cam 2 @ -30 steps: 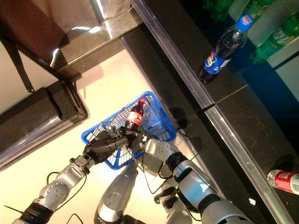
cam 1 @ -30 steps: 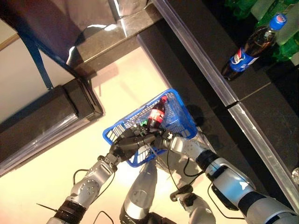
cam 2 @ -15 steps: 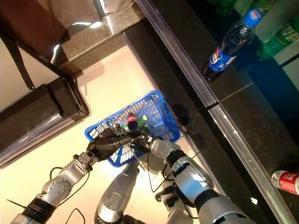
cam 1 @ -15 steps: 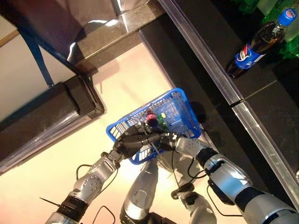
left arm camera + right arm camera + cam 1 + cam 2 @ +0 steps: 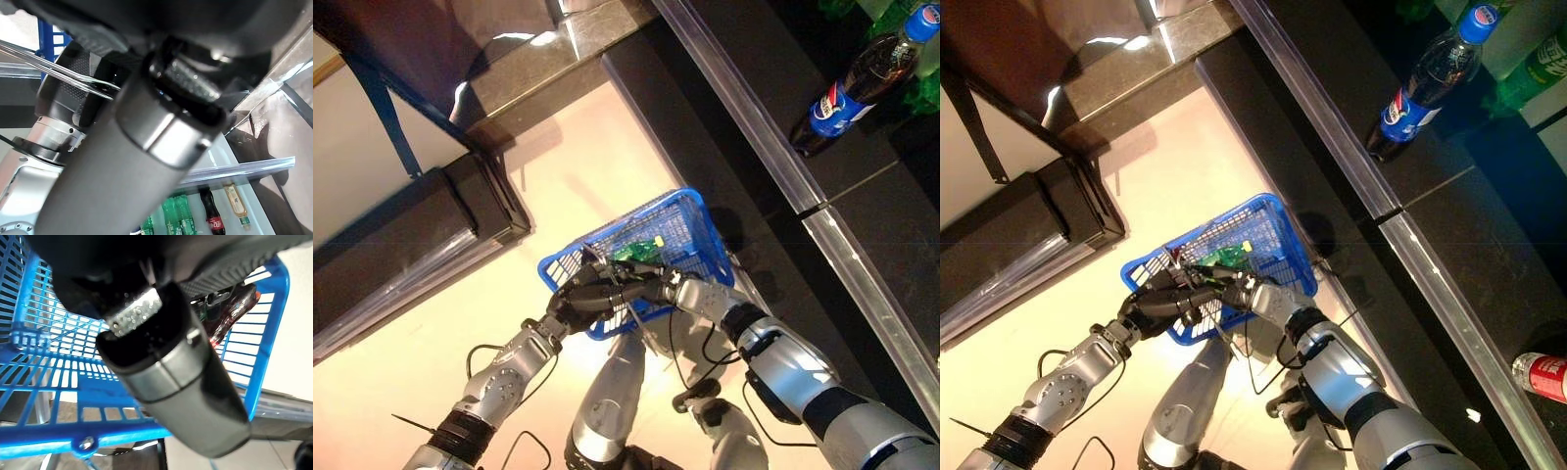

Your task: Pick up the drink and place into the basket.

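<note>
Two robot hands meet at the blue basket [image 5: 690,230]. My left robot hand [image 5: 578,299] grips its near rim; my right robot hand [image 5: 651,289] reaches inside, fingers open. One cola bottle [image 5: 230,316] lies in the basket. Risk: withdrawing fingers snag the mesh, tilting the basket. At 1 o'clock, the counter [image 5: 862,176] holds one blue-labelled bottle [image 5: 857,83].

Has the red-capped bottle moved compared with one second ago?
Yes. Earlier it was already inside the basket, beyond the hands. Now it lies down inside, the bottle showing behind the right hand.
</note>
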